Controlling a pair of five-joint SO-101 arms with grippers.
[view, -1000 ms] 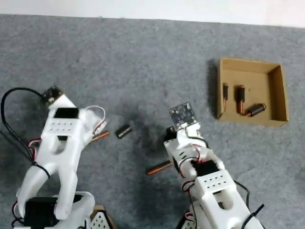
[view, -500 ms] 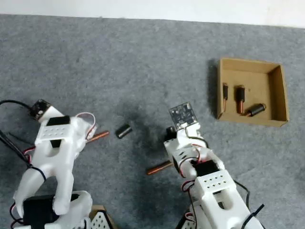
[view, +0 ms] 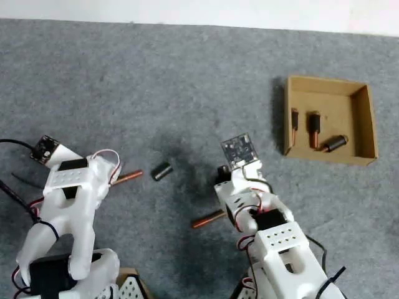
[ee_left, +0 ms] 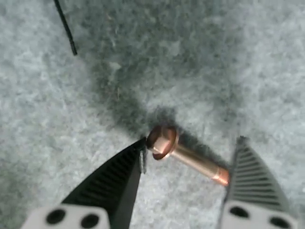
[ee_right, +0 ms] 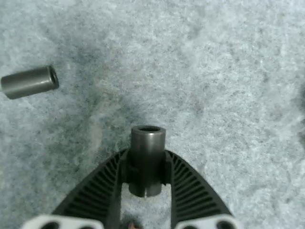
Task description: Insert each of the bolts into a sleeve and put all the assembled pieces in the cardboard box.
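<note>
The left fingers stand wide apart, astride a copper bolt that lies flat on the grey worktop, its head just beside one fingertip. The right fingers are clamped on a dark sleeve, whose open bore points away from the wrist. In the high view a loose sleeve lies left of centre, a second bolt lies at lower centre, and the cardboard box at upper right holds three assembled pieces.
</note>
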